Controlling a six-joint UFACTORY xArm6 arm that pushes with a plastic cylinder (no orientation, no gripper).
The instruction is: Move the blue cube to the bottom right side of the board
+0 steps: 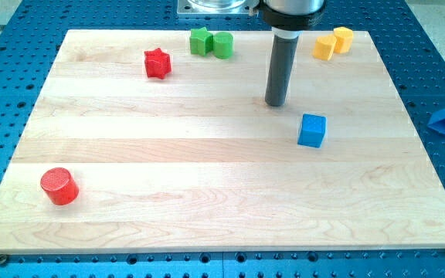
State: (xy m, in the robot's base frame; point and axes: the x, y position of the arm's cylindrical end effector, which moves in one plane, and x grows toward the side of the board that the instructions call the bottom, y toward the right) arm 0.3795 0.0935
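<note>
The blue cube [311, 130] sits on the wooden board [207, 201], right of the middle. My tip [276, 103] is the lower end of a dark rod that comes down from the view's top. It stands just up and to the left of the blue cube, with a small gap between them, not touching.
A red star-shaped block [157, 63] lies at the upper left. Two green blocks [211, 42] sit together at the top middle. Two yellow blocks [333, 42] sit at the top right. A red cylinder [59, 186] is at the lower left. A blue pyramid [443, 120] lies off the board at the right.
</note>
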